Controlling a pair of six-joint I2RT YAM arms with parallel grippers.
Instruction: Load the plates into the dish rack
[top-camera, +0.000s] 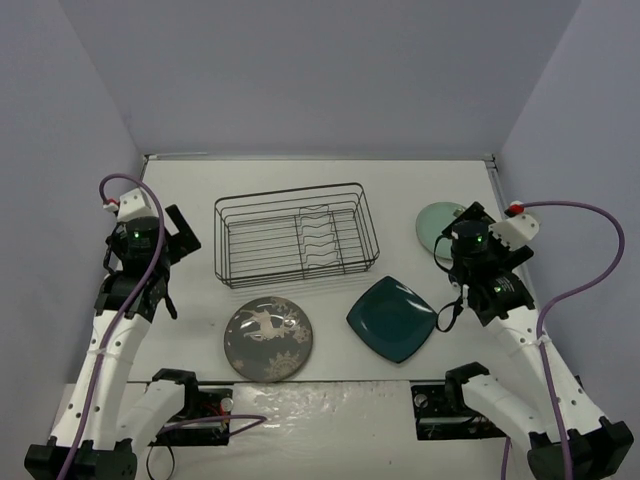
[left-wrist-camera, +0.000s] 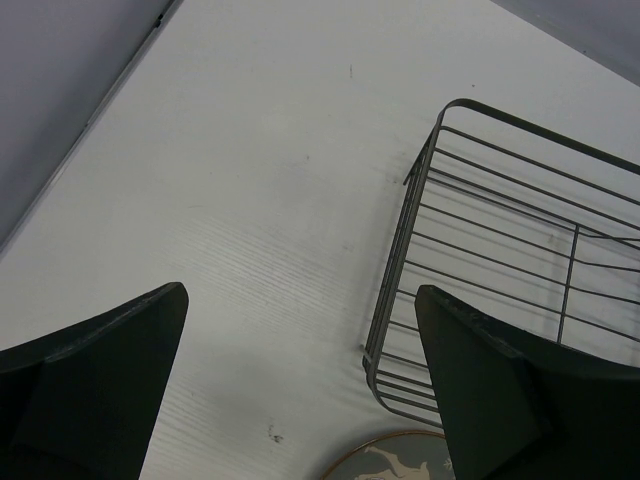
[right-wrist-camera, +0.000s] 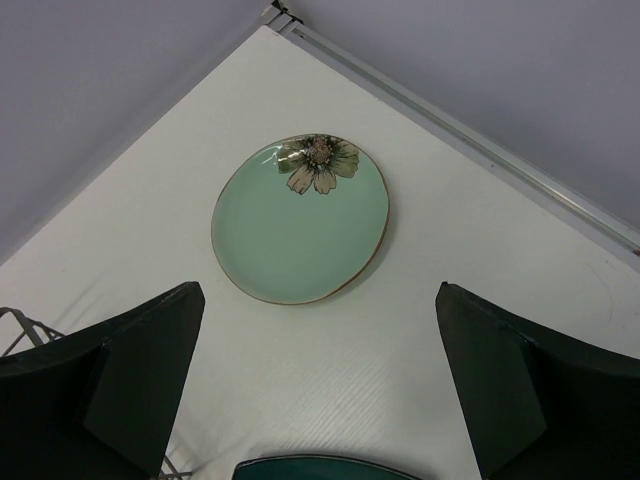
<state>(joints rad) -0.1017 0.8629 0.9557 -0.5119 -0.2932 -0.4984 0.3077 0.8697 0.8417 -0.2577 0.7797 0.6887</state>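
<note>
Legible text, labels, brands, numbers: none in any view. Markings are pictorial only: a flower on the mint-green plate (right-wrist-camera: 300, 225), white deer on the dark grey plate (top-camera: 268, 338).

Left fingers (left-wrist-camera: 90, 385), right fingers (right-wrist-camera: 110, 390) — both spread wide.

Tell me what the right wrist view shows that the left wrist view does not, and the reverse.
Only the right wrist view: the mint-green plate, flat on the table, with a flower painted near its rim, and the edge of the teal plate at the bottom.
Only the left wrist view: a whole corner of the dish rack, no plate in the part seen, and the rim of the grey deer plate.
Both: the white table and an open gripper holding nothing, the right gripper in one, the left gripper in the other.
</note>
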